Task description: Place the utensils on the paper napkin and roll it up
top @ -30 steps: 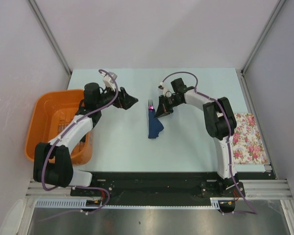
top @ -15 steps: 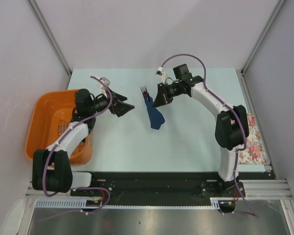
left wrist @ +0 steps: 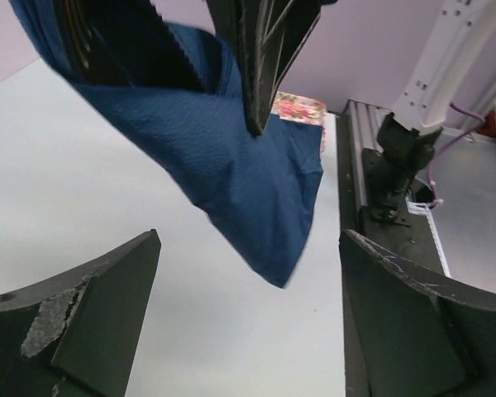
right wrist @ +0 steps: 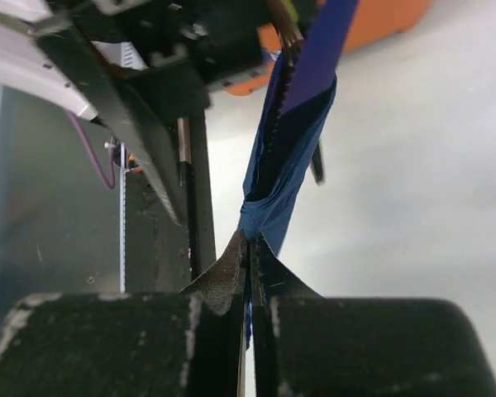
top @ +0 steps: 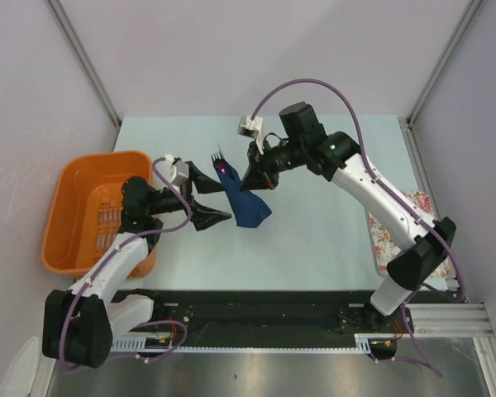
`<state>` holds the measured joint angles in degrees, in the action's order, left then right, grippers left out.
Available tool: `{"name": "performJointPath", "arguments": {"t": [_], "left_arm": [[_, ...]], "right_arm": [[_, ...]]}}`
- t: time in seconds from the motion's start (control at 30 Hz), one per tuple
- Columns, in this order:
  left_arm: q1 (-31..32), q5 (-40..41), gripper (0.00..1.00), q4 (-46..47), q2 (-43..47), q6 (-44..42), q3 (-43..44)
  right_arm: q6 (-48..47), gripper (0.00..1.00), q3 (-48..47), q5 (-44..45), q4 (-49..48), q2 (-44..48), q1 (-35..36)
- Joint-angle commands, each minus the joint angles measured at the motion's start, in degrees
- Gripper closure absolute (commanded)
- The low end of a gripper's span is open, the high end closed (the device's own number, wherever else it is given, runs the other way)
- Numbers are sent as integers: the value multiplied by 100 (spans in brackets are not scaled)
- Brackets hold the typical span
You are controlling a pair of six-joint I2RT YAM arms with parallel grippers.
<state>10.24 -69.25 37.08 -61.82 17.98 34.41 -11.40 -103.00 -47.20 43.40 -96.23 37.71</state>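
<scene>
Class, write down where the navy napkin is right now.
In the top view the napkin hangs pinched in the shut right gripper, just right of the open left gripper, with a fork poking out of its far end.

Our right arm stretches from the right side over to the middle. Its gripper [top: 248,184] is pinched tight on the paper napkin [top: 246,208]. Our left arm bends in from the left. Its gripper [top: 226,203] points right with its two fingers spread wide.
</scene>
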Motion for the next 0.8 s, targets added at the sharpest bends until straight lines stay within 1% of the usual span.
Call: {"name": "performJointPath", "arguments": {"t": [0.0, 0.13, 0.2, 0.23, 0.27, 0.3, 0.37, 0.4, 0.43, 0.47, 0.5, 0.53, 0.6, 0.67, 0.77], "left_arm": [[127, -405, 4, 756, 459, 215, -224], [259, -545, 4, 845, 838, 250, -295], [364, -589, 7, 749, 987, 198, -295], [399, -554, 11, 600, 1092, 180, -286], [435, -458, 12, 546, 1137, 223, -286], [470, -257, 13, 563, 1146, 459, -304], [488, -194, 16, 1123, 1067, 863, -435], [496, -81, 18, 1361, 1032, 1344, -479], [497, -27, 19, 1807, 945, 1584, -514], [497, 8, 20, 2055, 909, 1804, -593], [497, 26, 20, 2362, 883, 2258, -637], [497, 43, 21, 2783, 865, 2393, -655], [558, 35, 23, 2866, 935, 2412, -629], [610, 8, 27, 2840, 1040, 2342, -629], [664, 113, 29, 2814, 1111, 2368, -646]], "right_arm": [[-661, 100, -264, 552, 90, 604, 385], [-960, 100, -89, 905, 116, 859, 816], [-1075, 100, -36, 1124, 108, 965, 1036], [-1110, 100, 8, 1186, 108, 983, 1097], [-1154, 100, 17, 1300, 99, 1018, 1228], [-1163, 100, 43, 1336, 55, 1053, 1273], [-1163, 100, 61, 1423, 55, 1079, 1387], [-1163, 100, 61, 1450, 55, 1088, 1423], [-1163, 100, 61, 1485, 55, 1114, 1458], [-1154, 100, 61, 1538, 46, 1132, 1467], [-1163, 100, 52, 1573, 55, 1150, 1554], [-1163, 100, 52, 1600, 46, 1176, 1581], [-1180, 100, 70, 1696, 64, 1194, 1660], [-1180, 100, 78, 1758, 55, 1211, 1687], [-1180, 100, 140, 1837, 29, 1238, 1774]]}}
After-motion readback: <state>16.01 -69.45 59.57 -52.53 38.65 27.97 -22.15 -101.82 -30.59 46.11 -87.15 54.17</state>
